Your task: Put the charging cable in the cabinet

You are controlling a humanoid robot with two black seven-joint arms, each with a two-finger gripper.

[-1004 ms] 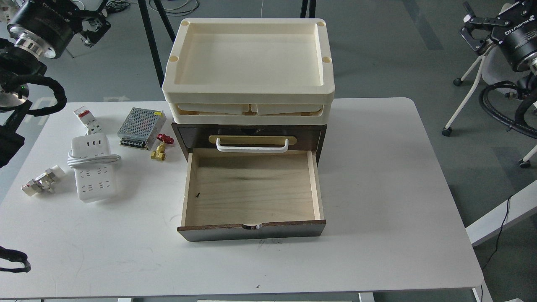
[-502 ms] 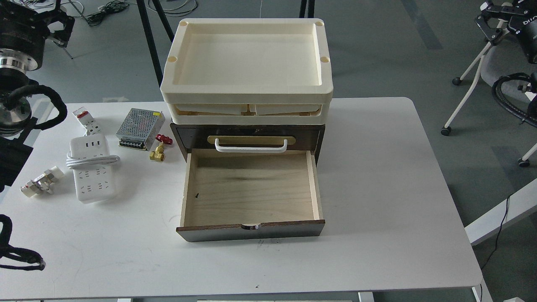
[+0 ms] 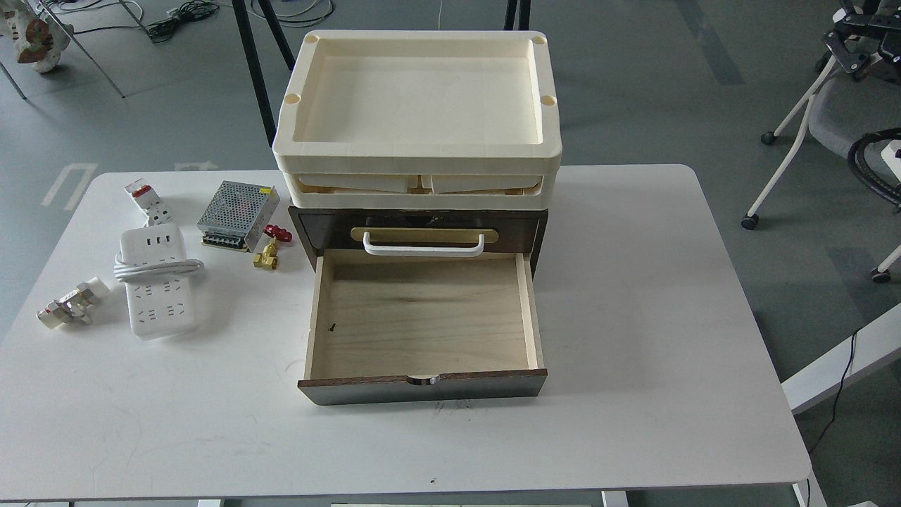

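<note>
The charging cable, a white power strip with its thick white cord looped across it, lies flat on the white table at the left. The cabinet is a dark brown drawer unit in the table's middle. Its lower drawer is pulled out, with nothing in its light wood interior. The upper drawer is shut and shows a white bar handle. My left gripper is out of view. My right gripper shows only as a dark part at the top right edge, far from the table; its fingers cannot be told apart.
Two cream plastic trays are stacked on the cabinet. Left of it lie a perforated metal power-supply box, a brass valve with a red handle, a small white block with a red tab and a small white fitting. Chair legs stand at the right.
Both arms have drawn back: the left arm has left the view at the upper left, and the right arm has moved up and right to the frame's edge. The objects have not moved.
</note>
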